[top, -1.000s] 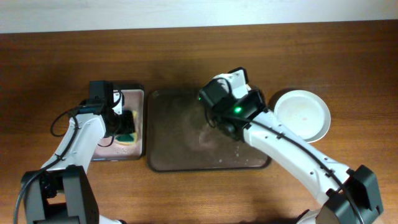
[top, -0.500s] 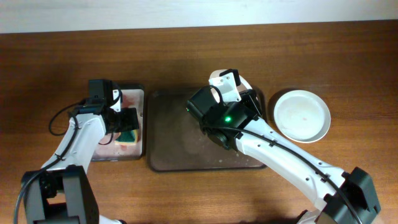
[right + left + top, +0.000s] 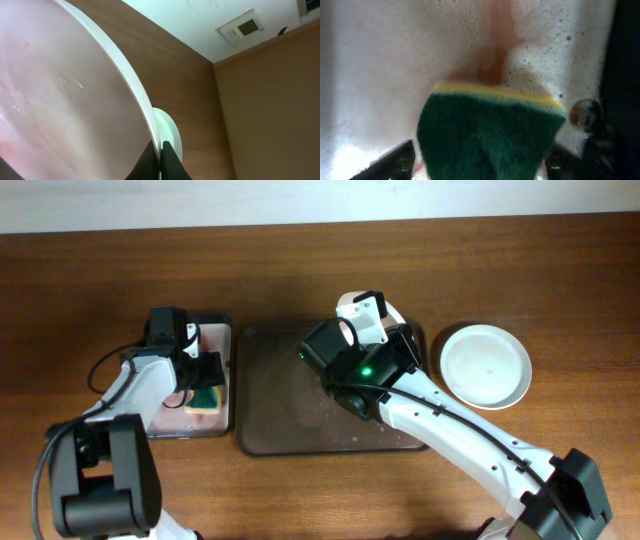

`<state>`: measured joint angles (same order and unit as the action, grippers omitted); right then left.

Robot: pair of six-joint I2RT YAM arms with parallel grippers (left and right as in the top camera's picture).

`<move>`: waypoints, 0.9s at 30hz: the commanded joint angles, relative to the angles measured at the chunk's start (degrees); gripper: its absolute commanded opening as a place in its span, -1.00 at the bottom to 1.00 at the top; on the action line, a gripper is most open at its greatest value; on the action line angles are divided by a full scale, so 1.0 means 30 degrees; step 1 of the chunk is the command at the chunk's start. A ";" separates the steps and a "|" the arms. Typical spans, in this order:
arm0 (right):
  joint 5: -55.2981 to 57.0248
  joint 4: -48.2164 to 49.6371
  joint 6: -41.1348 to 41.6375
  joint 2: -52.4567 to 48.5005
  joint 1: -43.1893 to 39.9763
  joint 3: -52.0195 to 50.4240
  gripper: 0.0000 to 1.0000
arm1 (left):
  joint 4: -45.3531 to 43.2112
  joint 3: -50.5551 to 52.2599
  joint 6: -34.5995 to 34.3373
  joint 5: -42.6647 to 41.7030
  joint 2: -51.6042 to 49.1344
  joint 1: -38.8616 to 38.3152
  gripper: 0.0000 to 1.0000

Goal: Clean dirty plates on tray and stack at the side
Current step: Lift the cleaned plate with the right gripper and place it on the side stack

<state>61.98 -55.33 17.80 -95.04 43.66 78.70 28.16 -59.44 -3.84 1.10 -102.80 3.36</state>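
Observation:
My right gripper (image 3: 161,150) is shut on the rim of a pinkish-white plate (image 3: 65,100) and holds it tilted on edge above the dark brown tray (image 3: 270,420). In the overhead view the right gripper (image 3: 370,315) is at the tray's far right corner, and the arm hides part of the held plate. A white plate (image 3: 485,365) lies on the table right of the tray. The white plate (image 3: 169,134) shows behind the held plate. My left gripper (image 3: 480,167) is open at a green and yellow sponge (image 3: 490,135) inside the small black tray (image 3: 190,425).
The small black tray has a wet, pinkish, foamy inside (image 3: 395,60) and stands left of the brown tray. The brown tray's surface shows wet smears (image 3: 330,405). A wall runs along the table's far edge.
The right arm rose slightly over the brown tray with the plate, then held still. The left gripper shifted slightly over the small tray, still at the sponge.

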 commanded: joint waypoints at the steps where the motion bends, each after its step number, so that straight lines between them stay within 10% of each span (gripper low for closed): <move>1: -0.0306 0.0007 0.0364 0.0423 0.0087 0.0007 -0.92 | -0.0831 0.0102 0.0080 0.0131 -0.0401 0.0029 -0.22; 4: -0.0306 0.0000 0.0364 0.0423 0.0066 0.0007 -0.92 | -0.1180 0.0007 0.0087 0.0131 -0.0372 0.0029 -0.98; 12: -0.0306 0.0000 0.0364 0.0423 0.0073 0.0007 -0.92 | 0.0058 -0.1829 0.0809 0.0138 -0.0182 0.0029 -1.00; 13: -0.0306 0.0000 0.0364 0.0423 0.0066 0.0007 -0.92 | 0.0495 -0.2113 0.0816 0.0138 -0.0175 0.0029 -0.56; 14: -0.0306 0.0000 0.0364 0.0423 0.0066 0.0007 -0.92 | 0.0852 -0.2237 0.0809 0.0131 -0.0175 0.0029 0.31; 15: -0.0306 0.0000 0.0364 0.0423 0.0066 0.0007 -0.92 | 0.1297 -0.2244 0.0801 0.0124 -0.0175 0.0029 0.53; 27: -0.0306 0.0000 0.0364 0.0423 0.0073 0.0007 -0.92 | 0.4160 -0.0889 0.0794 0.0073 -0.0481 0.0029 0.51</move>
<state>60.31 -55.33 17.87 -95.04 43.66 78.70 40.95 -63.88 -2.35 1.10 -103.63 3.36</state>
